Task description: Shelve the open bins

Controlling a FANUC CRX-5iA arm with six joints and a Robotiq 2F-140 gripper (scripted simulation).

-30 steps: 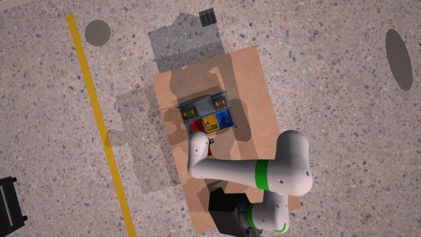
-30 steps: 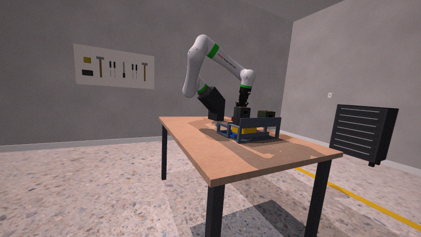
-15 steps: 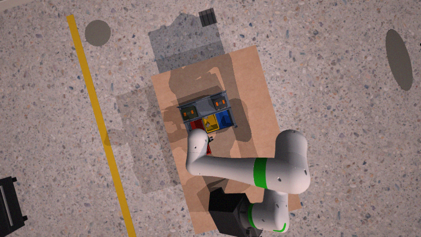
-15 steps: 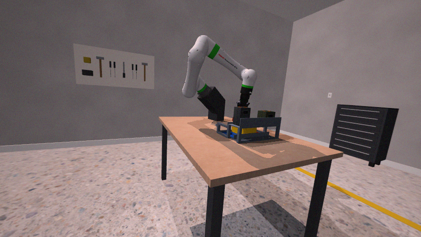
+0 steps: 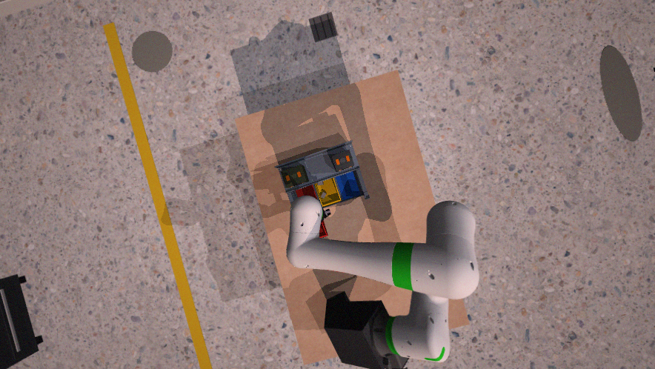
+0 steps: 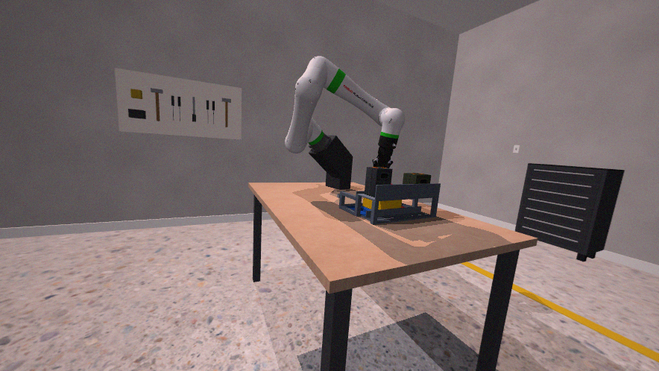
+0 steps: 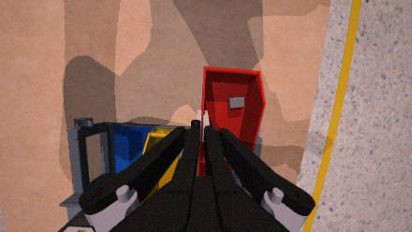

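Pinching one side wall, the narrowed fingers (image 5: 327, 213) (image 6: 382, 164) hold the open red plastic bin (image 5: 323, 229) (image 7: 216, 84), probably to spare its grey block (image 7: 236, 102). It sits before the slate-grey metal shelf (image 5: 364, 185) (image 6: 408, 191) (image 7: 75, 159), presumably awaiting its red-marked place beside the yellow bin (image 5: 337, 192) (image 6: 389, 203) (image 7: 161, 134).

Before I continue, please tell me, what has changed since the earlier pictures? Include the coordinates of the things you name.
The gripper (image 5: 327, 213) (image 6: 382, 165) (image 7: 201, 116) and the red bin (image 5: 323, 229) (image 7: 234, 119) have moved toward the shelf (image 5: 366, 195) (image 6: 408, 191) (image 7: 75, 161). The bin's side wall is between the closed fingers. No new grasp or release is visible. The yellow bin (image 5: 327, 192) (image 6: 390, 203) stayed in place.
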